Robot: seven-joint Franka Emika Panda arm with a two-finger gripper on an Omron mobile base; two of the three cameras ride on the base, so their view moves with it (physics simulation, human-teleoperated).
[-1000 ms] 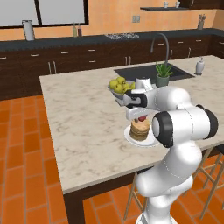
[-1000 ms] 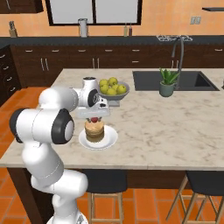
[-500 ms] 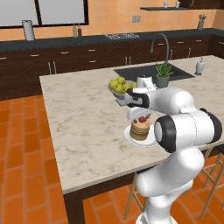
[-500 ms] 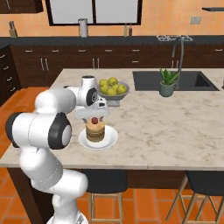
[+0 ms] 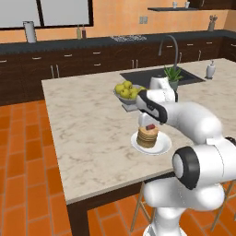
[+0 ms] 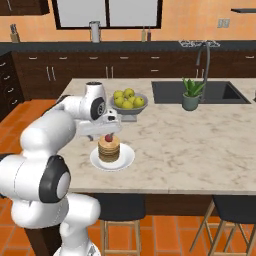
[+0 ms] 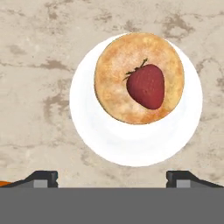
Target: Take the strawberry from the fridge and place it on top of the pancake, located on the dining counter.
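The strawberry [image 7: 146,86] lies on top of the pancake [image 7: 113,78], a golden stack with a white plate [image 7: 87,118] beneath it, on the marble dining counter [image 5: 87,120]. My gripper [image 7: 112,177] hangs just above the stack, open, its finger tips spread wide to either side with nothing between them. From the base views, the strawberry [image 5: 150,126] [image 6: 108,138] sits free on the pancake [image 5: 147,137] [image 6: 108,150], just below the gripper [image 5: 148,118] [image 6: 107,130]. The fridge is out of view.
A grey bowl of yellow-green apples [image 5: 128,92] [image 6: 127,102] stands just behind the plate. Further back are a potted plant [image 5: 173,76] [image 6: 191,95] and the sink [image 6: 200,90] with its faucet. A stool [image 6: 230,220] stands under the counter's near edge.
The gripper has gone from nearly shut on the strawberry to wide open, leaving the berry resting on the pancake. The arm has shifted a little above the stack.
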